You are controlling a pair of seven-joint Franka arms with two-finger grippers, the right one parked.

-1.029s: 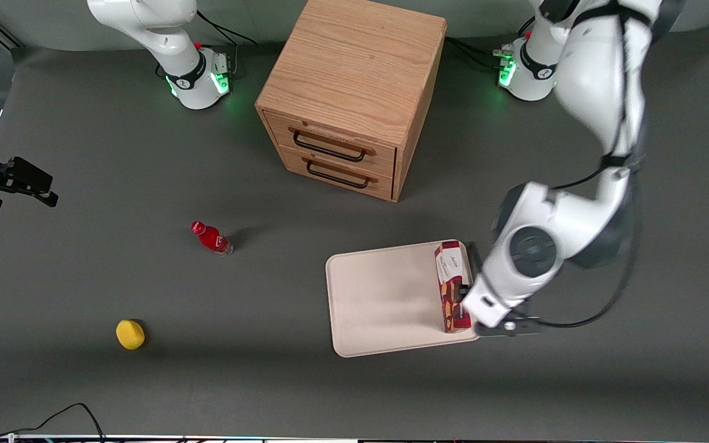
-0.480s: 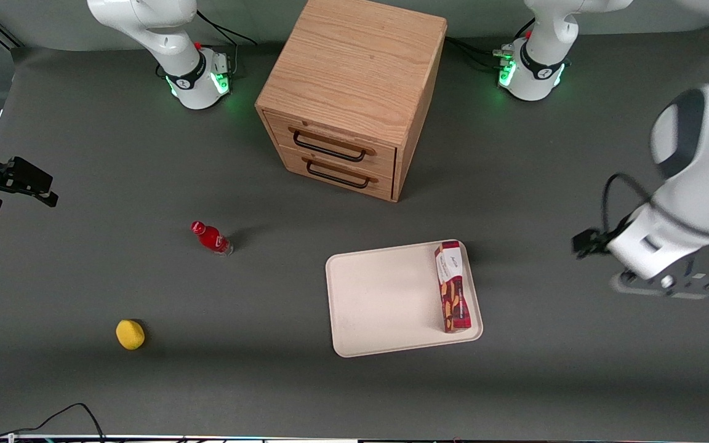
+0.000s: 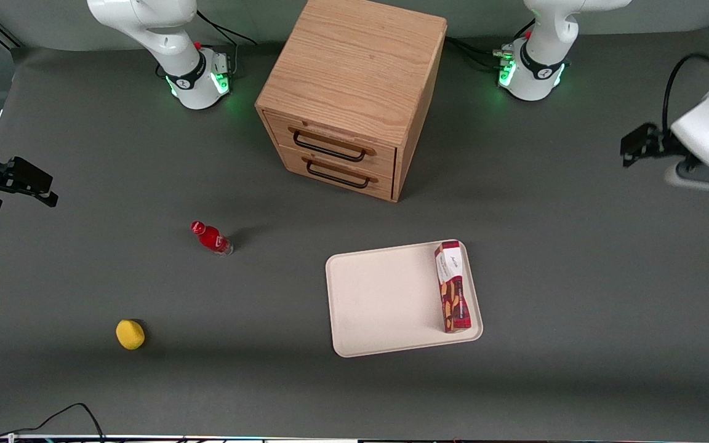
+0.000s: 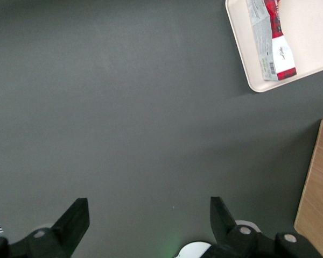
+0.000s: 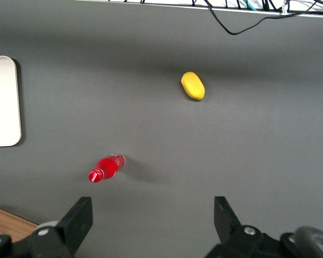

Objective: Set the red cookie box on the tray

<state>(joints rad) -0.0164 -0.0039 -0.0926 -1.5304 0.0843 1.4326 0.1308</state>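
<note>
- I see the long, narrow dark-red cookie box (image 3: 453,287) lying flat on the cream-white rectangular tray (image 3: 385,301), along the tray edge nearest the working arm's end of the dark grey desk (image 3: 145,394), its white-labelled end pointing away from the front camera.
- My gripper (image 4: 149,217) hangs above bare desk at the working arm's end, well apart from the tray, with its two black fingers (image 4: 75,220) spread wide and nothing between them.
- A light oak two-drawer cabinet (image 3: 348,98) stands farther from the front camera than the tray.
- A small red bottle (image 3: 210,238) and a yellow rounded object (image 3: 130,334) lie toward the parked arm's end.
</note>
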